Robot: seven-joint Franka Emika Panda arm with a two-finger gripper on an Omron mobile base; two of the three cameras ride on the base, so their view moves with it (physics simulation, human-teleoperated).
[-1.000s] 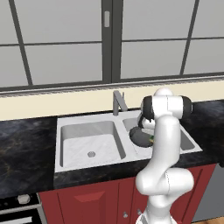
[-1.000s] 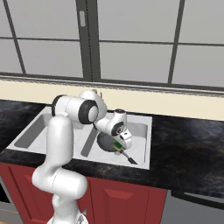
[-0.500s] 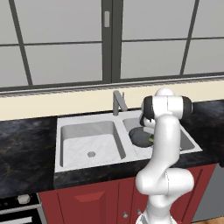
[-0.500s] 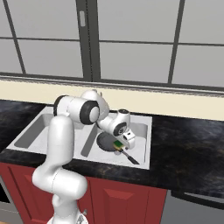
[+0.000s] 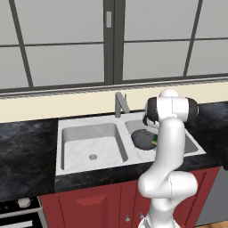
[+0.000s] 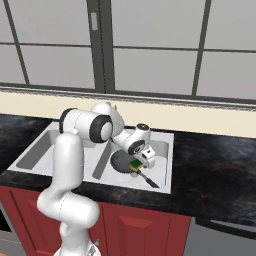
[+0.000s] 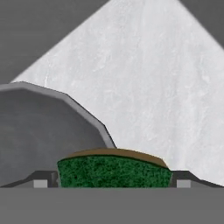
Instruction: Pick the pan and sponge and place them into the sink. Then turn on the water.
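The black pan (image 6: 121, 161) lies in the right basin of the sink (image 6: 161, 138), its thin handle (image 6: 149, 180) pointing toward the front rim. The yellow and green sponge (image 6: 135, 164) rests at the pan's right edge, partly on its rim. My gripper (image 6: 139, 160) hangs low right over the sponge. In the hand view the green sponge (image 7: 113, 171) lies between the two spread fingertips (image 7: 41, 182), with the gripper (image 7: 113, 183) open around it. The pan (image 7: 43, 131) is to the left and the pale sink floor (image 7: 144, 78) beyond. From the left, pan (image 5: 141, 137) and sponge (image 5: 155, 140) peek out beside my arm.
The angular grey faucet (image 5: 120, 103) stands behind the divider between the basins, with no stream showing. The left basin (image 5: 91, 142) holds only its drain. Black counter (image 6: 215, 165) flanks the sink, and a window wall rises behind it.
The jaws have spread apart around the sponge. The sponge has settled beside the pan in the right basin, and the hand has stayed low over it.
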